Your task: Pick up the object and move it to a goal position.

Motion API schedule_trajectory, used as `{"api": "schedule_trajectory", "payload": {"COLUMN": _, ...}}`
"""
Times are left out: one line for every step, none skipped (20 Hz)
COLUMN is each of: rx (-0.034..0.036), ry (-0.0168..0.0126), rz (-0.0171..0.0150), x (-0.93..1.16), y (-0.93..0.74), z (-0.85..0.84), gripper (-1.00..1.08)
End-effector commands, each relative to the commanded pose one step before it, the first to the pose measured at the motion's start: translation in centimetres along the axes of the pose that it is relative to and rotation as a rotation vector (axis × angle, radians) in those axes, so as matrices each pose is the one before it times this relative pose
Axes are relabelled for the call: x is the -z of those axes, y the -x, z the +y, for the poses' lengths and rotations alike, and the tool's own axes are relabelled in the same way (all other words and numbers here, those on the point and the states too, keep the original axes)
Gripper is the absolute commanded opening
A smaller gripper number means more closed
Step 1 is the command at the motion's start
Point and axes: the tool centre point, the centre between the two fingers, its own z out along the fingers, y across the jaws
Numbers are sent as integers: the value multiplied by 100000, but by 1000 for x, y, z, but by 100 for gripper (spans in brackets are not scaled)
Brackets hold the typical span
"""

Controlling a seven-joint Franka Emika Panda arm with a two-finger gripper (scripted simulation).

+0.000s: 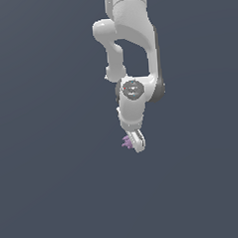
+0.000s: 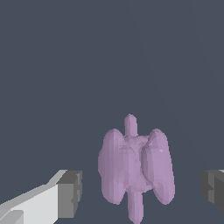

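The white arm (image 1: 131, 35) reaches down from the top of the exterior view, with its tool (image 1: 136, 141) at the lowest point, just above or on the plain grey bench (image 1: 56, 194); no shadow or contact line shows which. The object (image 1: 127, 141), a small light-purple spiky lump, sits at the tool's tip, on its left side in the exterior view, partly hidden by the white fingers. The wrist view shows the tool spread wide: one dark pad (image 2: 70, 194) stands well clear on one side of the object (image 2: 133, 168) and the other pad (image 2: 214, 191) well clear on the opposite side, neither touching it. The tool therefore has hold of nothing. The lump lies between the pads, nearer the first pad than the second, so it is bracketed but not centred. Its rounded lobes face the pads and its thin spikes run along the gap, which suggests the approach was lined up to close on the broader body. In my judgement the step in hand is the pre-grasp; closing should gather the lump, though the off-centre position may push it sideways first. No goal marker is visible in either view.
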Motion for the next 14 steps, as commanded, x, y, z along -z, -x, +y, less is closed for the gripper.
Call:
{"api": "schedule_trajectory", "payload": {"rx": -151, "ry": 112, "rz": -9, "x": -1361, "y": 4, "z": 94, "gripper": 100}}
{"api": "schedule_trajectory", "payload": {"rx": -49, "ry": -1, "rz": 3, "x": -442, "y": -3, "z": 8, "gripper": 100}}
{"api": "schedule_trajectory", "payload": {"rx": 0, "ry": 0, "rz": 0, "x": -367, "y": 19, "z": -8, "gripper": 100}}
{"api": "schedule_trajectory", "payload": {"rx": -48, "ry": -6, "rz": 0, "x": -286, "y": -18, "z": -9, "gripper": 100}}
{"api": "schedule_trajectory", "payload": {"rx": 0, "ry": 0, "rz": 0, "x": -212, "y": 4, "z": -25, "gripper": 100}}
{"api": "schedule_trajectory", "payload": {"rx": 0, "ry": 0, "rz": 0, "x": -139, "y": -2, "z": -30, "gripper": 100}}
{"api": "schedule_trajectory", "payload": {"rx": 0, "ry": 0, "rz": 0, "x": -75, "y": -5, "z": -27, "gripper": 100}}
{"api": "schedule_trajectory", "payload": {"rx": 0, "ry": 0, "rz": 0, "x": -22, "y": -3, "z": -11, "gripper": 100}}
{"api": "schedule_trajectory", "payload": {"rx": 0, "ry": 0, "rz": 0, "x": 0, "y": 0, "z": 0, "gripper": -100}}
{"api": "schedule_trajectory", "payload": {"rx": 0, "ry": 0, "rz": 0, "x": 0, "y": 0, "z": 0, "gripper": -100}}
{"api": "schedule_trajectory", "payload": {"rx": 0, "ry": 0, "rz": 0, "x": 0, "y": 0, "z": 0, "gripper": -100}}
{"api": "schedule_trajectory", "payload": {"rx": 0, "ry": 0, "rz": 0, "x": 0, "y": 0, "z": 0, "gripper": -100}}
{"api": "schedule_trajectory", "payload": {"rx": 0, "ry": 0, "rz": 0, "x": 0, "y": 0, "z": 0, "gripper": -100}}
{"api": "schedule_trajectory", "payload": {"rx": 0, "ry": 0, "rz": 0, "x": 0, "y": 0, "z": 0, "gripper": -100}}
